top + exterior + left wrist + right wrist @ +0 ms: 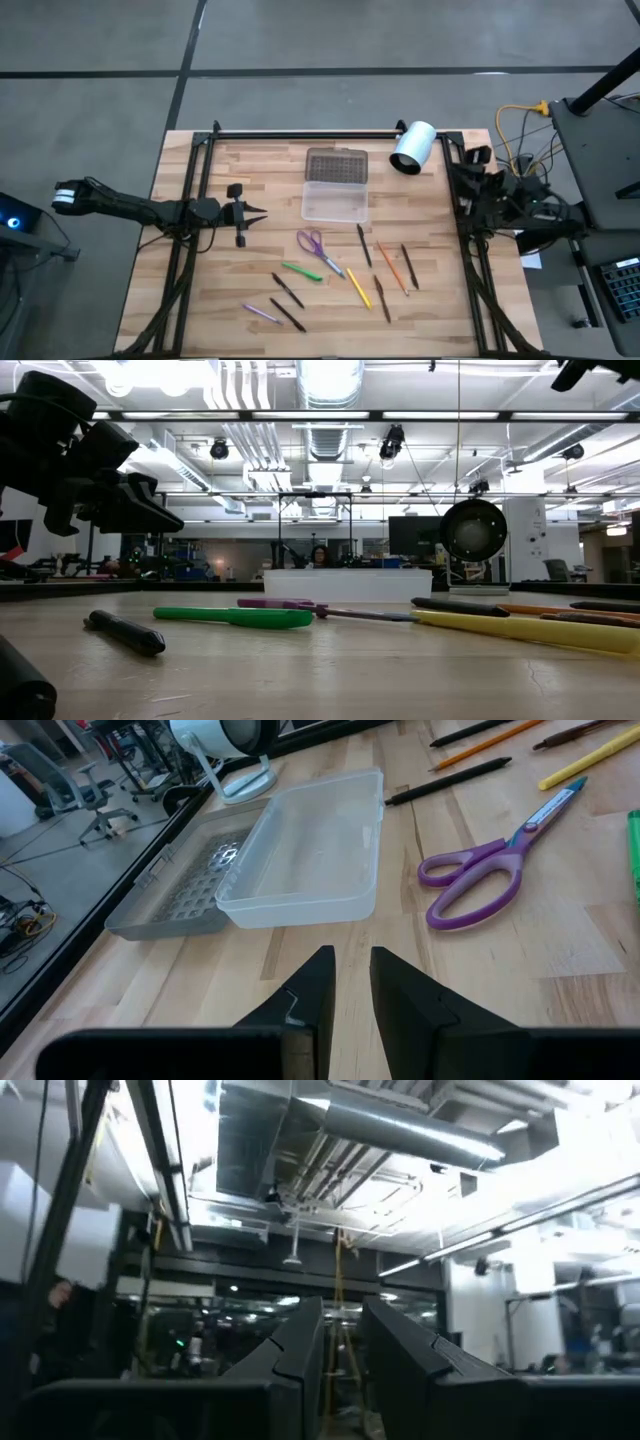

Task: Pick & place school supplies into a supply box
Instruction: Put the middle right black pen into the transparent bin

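Bare wood separates the nearly closed, empty left gripper from the supply box.

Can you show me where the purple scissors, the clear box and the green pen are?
purple scissors [480, 880]: left wrist view, on a purple handle loop.
clear box [305, 855]: left wrist view, on the see-through tray's floor.
green pen [235, 616]: low view, on the middle of its barrel.

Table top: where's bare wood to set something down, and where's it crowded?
Free: the strip between the left gripper and the supply box, the left edge below that arm, and the patch right of the box below the white cylinder. Crowded: the fan of pens and pencils with the scissors, in front of the box.
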